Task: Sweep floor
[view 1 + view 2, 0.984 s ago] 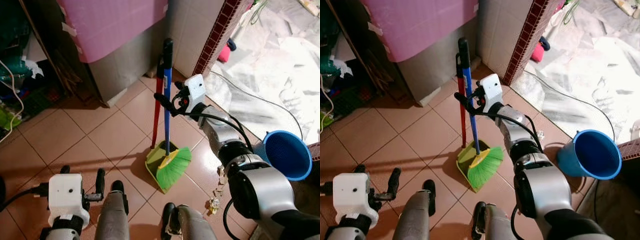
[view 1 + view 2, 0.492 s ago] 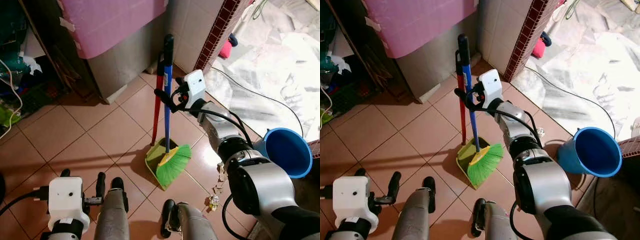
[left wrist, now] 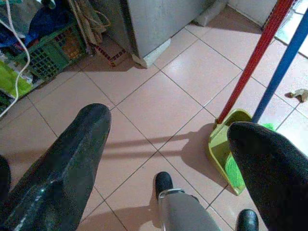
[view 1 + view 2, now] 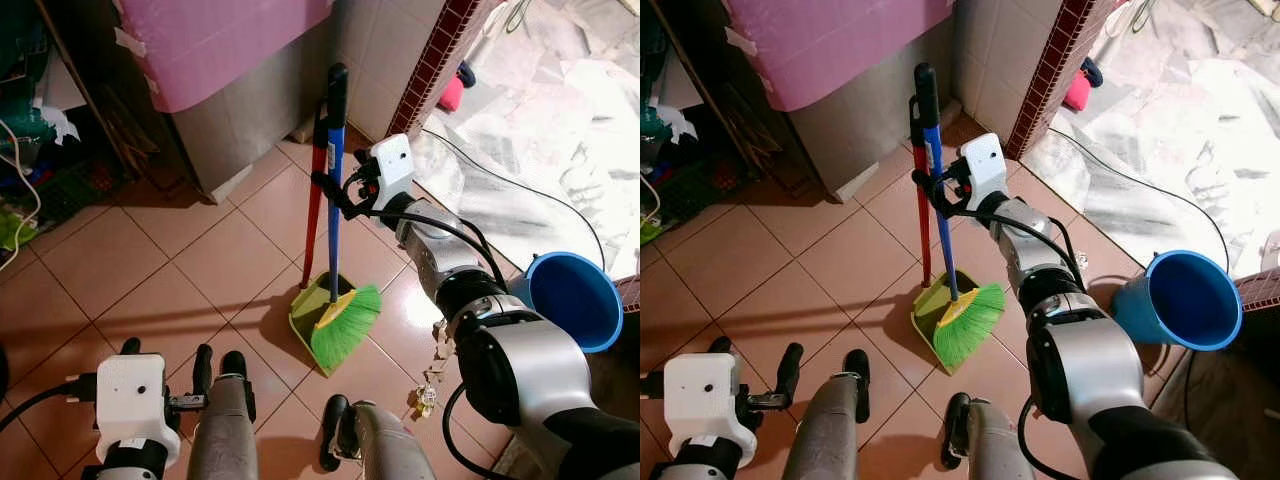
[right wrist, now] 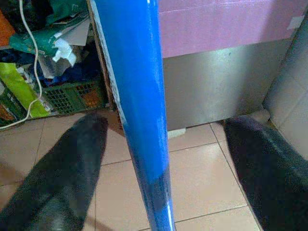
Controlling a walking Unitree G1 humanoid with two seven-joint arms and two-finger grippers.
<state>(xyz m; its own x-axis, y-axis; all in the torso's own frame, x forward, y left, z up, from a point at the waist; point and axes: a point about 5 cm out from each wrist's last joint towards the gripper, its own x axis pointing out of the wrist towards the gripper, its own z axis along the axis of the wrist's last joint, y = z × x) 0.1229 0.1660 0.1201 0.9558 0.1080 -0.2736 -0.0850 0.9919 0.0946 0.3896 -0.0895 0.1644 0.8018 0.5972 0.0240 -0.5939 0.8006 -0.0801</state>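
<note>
Right gripper (image 4: 328,187), fingers spread, straddles the blue broom handle (image 4: 334,215).

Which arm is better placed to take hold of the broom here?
The right. Its gripper is already up at the broom, open fingers either side of the blue handle. The left gripper hangs low by the robot's legs, well away from it.

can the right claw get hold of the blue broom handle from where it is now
Probably yes. The right claw is open with the blue broom handle already between its fingers, nothing blocking; closing should catch it.
</note>
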